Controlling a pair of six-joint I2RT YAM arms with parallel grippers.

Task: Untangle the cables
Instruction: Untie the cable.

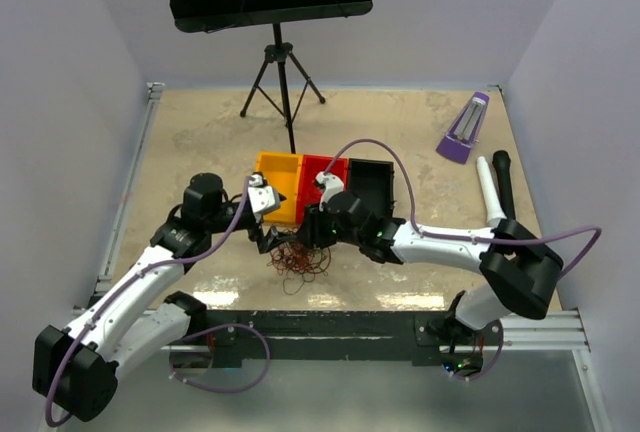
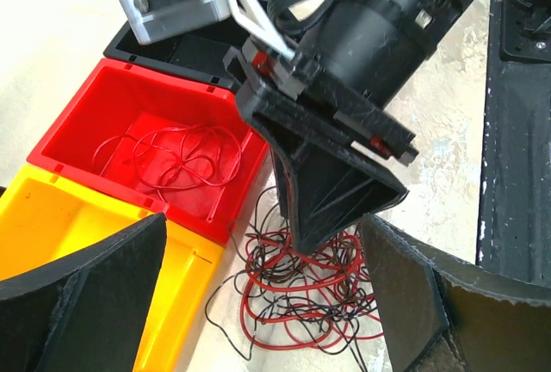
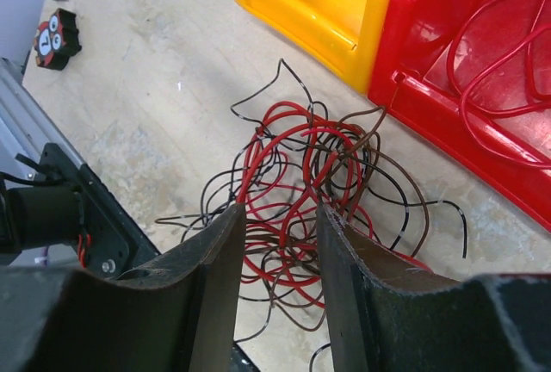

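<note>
1. Left gripper (image 2: 263,247) hovers beside the clump, fingers spread wide, holding nothing; best used to pin the clump's edge.
2. The cables (image 3: 297,182) lie on the table (image 3: 155,62), just before the yellow bin (image 3: 310,10) and red bin (image 3: 430,88).
3. Right gripper (image 3: 280,217) straddles red strands, fingers partly apart; close on one strand; lift slowly.

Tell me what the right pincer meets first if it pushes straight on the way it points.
The right pincer points down into the clump of red and black wires; it would meet those first, then the table beneath. Its tips may be touching them now.
</note>
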